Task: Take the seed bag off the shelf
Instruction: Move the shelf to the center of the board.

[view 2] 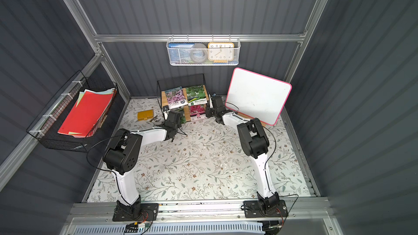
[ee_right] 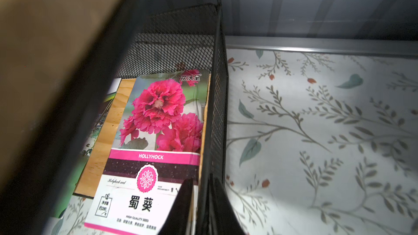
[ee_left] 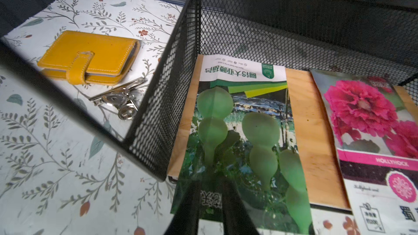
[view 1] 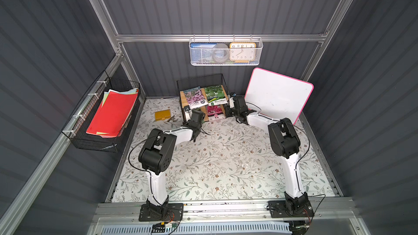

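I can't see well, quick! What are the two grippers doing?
Left gripper: at the gourd seed bag, cannot tell.
Right gripper: shut on the shelf.

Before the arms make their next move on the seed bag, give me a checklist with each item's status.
1. Reach: left pincer at the green gourd seed bag front edge: ok.
2. Grip on that bag: cannot tell.
3. Bracing: right pincer closed on the shelf side wall: ok.
4. Neighbour: hollyhock bag lies apart from it: ok.
5. Bag off the shelf: not ok, lies on its lower tier.
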Robot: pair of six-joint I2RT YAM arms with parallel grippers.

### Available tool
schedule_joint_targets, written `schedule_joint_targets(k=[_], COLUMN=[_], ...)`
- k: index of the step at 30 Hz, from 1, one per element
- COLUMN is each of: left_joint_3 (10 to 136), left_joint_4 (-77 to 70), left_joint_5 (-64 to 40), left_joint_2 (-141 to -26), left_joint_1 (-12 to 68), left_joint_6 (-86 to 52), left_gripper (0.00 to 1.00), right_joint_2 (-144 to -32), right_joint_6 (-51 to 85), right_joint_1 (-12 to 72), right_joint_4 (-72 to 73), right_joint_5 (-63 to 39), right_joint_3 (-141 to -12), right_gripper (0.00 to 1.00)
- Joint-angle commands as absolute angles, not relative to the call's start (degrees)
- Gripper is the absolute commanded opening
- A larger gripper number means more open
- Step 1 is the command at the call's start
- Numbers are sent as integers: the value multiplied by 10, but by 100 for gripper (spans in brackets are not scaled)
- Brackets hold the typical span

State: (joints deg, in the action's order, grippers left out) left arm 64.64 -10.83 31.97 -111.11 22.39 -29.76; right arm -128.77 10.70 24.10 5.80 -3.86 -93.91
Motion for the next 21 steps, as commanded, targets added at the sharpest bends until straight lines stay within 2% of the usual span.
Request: schedule_joint_targets(k=[1,7,11,21], left_joint_3=[623,578,549,490], left_joint_4=[-91,-91,-93,-92], left_joint_5=[334,337,331,324], left_joint_2=[-1073,-1033,-1008,-981], left_joint_1=[242,263,275,295], left_joint_6=[-313,-338,-351,-387], left_gripper=[22,23,27,61], right_joint_2=[-1252,-1214,-1195,-1172], right_joint_6=[142,144,148,170], right_joint_1=[243,242,241,241], right_joint_4=[66,83,89,96], right_joint_5=[-82,-69,-58,-41], right_joint_3=[-910,-850,-818,-776], right_gripper=[0,0,0,0])
